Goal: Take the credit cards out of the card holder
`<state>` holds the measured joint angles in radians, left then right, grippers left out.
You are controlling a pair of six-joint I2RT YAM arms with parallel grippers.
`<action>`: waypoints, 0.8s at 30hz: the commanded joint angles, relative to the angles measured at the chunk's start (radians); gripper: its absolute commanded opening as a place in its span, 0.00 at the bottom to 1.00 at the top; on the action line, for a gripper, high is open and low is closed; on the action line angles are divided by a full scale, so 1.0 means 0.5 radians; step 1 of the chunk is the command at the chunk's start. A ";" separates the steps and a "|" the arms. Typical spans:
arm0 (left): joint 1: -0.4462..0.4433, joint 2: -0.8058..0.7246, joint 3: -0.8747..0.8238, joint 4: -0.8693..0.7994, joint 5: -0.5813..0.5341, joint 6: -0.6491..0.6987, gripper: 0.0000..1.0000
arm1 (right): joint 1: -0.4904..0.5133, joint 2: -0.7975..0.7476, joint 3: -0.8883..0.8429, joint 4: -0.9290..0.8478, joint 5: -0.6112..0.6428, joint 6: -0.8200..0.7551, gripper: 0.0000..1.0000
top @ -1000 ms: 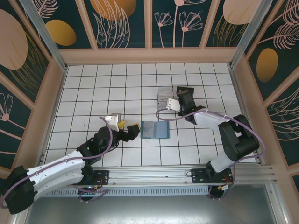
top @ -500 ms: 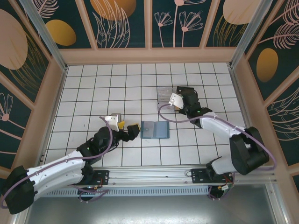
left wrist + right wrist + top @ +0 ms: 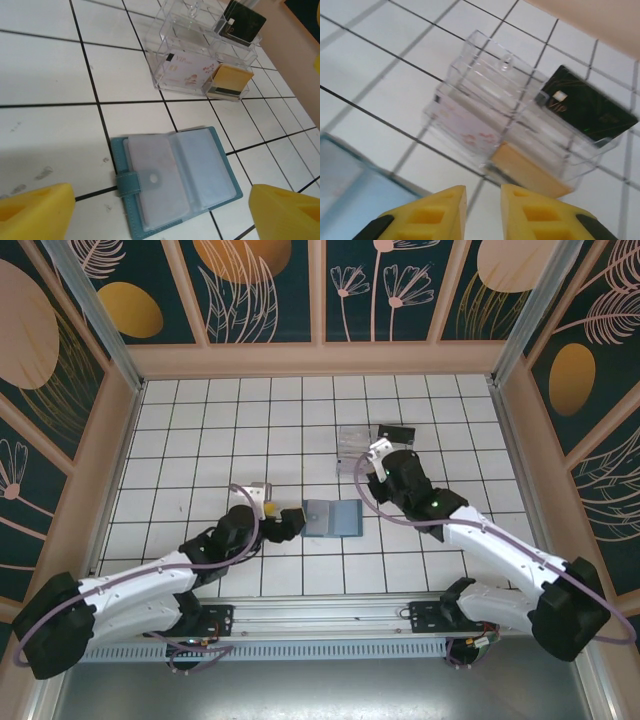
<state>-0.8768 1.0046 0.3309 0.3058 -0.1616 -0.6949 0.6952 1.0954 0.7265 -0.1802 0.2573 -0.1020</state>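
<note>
Lettering "VIP" marks the black card [image 3: 590,112] and the white card [image 3: 189,70].

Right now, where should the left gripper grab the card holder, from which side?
Likely the clasp tab edge of the card holder. It lies open, flat on the tiles, so a top pinch finds little; the tab is the thickest lip. Come in low from that side with the open left gripper.
</note>
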 commanded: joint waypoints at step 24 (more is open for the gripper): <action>0.008 0.962 0.487 -0.087 0.375 -0.348 0.53 | 0.101 0.649 -0.376 0.451 -0.560 1.157 0.23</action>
<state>-0.8768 1.4651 0.5461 0.2802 0.0036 -0.8581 0.7395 1.4036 0.5533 -0.0021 -0.0032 0.4553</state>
